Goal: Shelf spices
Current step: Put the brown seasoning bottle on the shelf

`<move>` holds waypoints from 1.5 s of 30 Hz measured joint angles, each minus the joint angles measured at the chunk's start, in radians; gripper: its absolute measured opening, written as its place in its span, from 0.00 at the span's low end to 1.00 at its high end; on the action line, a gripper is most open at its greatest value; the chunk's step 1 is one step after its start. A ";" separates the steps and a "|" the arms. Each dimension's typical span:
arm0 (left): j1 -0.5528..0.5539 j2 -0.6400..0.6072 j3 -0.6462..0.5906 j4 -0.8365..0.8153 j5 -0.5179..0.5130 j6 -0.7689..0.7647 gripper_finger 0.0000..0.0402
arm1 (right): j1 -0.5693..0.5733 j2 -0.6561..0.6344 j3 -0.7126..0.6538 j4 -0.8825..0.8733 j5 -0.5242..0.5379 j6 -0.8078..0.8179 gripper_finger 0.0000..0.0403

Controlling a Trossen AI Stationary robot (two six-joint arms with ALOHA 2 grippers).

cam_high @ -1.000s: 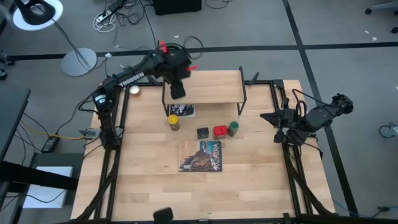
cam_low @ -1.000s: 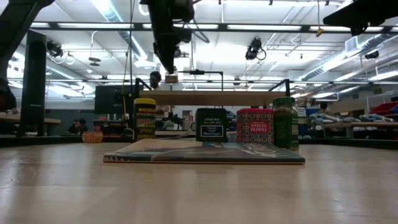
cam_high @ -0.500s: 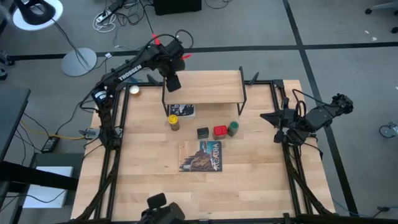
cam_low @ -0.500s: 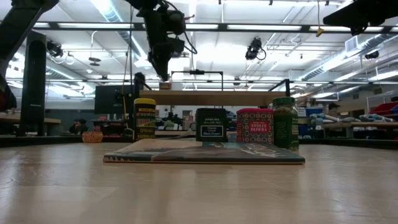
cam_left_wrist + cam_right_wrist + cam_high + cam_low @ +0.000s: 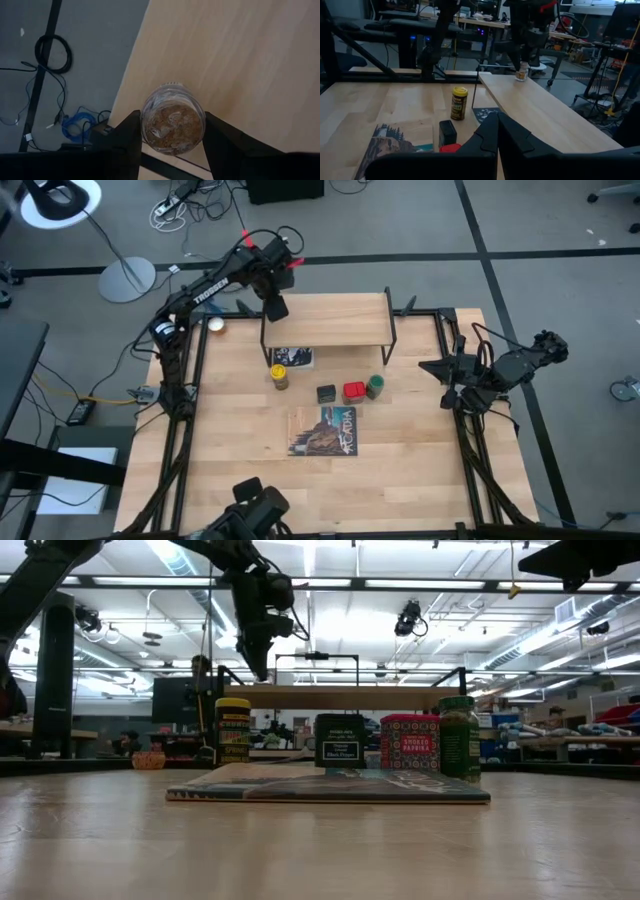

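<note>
Left wrist view: tiny clear jar is flanked by left claw, fingers parted, at shelf corner.

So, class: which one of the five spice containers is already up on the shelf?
The tiny clear jar, standing at the shelf's corner between the left gripper's fingers. The other four, including the yellow-capped jar, stand on the table below.

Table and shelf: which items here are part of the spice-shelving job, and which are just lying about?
Part of the job:
- shelf
- tiny clear jar, standing on the shelf between the left gripper fingers
- yellow-capped jar
- black tin
- red tin
- green-capped jar

Just lying about:
- picture-covered book
- printed card under the shelf
- small round object at the table's far left
</note>
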 joint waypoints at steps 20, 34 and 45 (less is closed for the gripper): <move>0.037 0.000 0.000 -0.001 0.057 0.015 0.45 | 0.000 0.000 0.000 0.000 0.000 0.000 0.01; 0.025 0.000 0.000 0.010 0.081 -0.013 0.51 | 0.000 0.000 0.000 0.000 0.000 0.000 0.01; 0.021 0.000 0.000 0.007 0.081 -0.061 0.56 | 0.000 0.000 0.000 0.000 0.000 0.000 0.01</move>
